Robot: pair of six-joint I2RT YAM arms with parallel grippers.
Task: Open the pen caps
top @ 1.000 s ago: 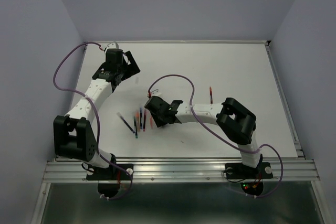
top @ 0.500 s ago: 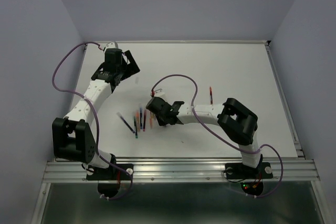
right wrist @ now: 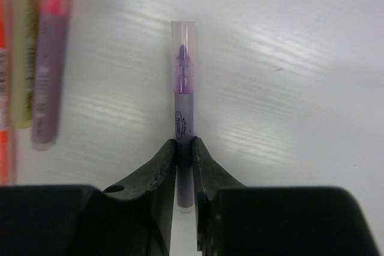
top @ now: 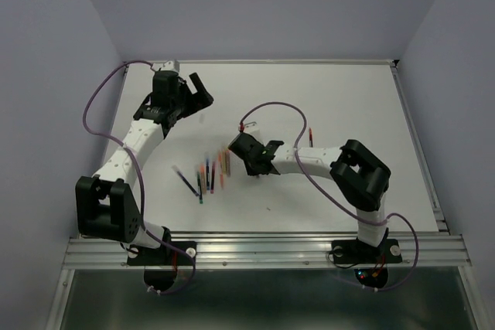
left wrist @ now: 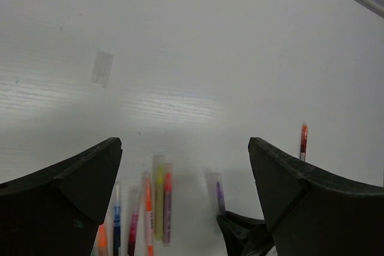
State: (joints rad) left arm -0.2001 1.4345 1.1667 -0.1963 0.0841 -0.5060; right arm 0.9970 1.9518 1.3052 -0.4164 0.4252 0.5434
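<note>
The right wrist view shows the right gripper (right wrist: 184, 148) pinching a purple pen (right wrist: 183, 109) by its barrel, its clear cap (right wrist: 183, 40) on, near the desk's (top: 348, 98) middle. The top view shows the left gripper (top: 193, 102), jaws spread wide, near the far-left corner.
</note>
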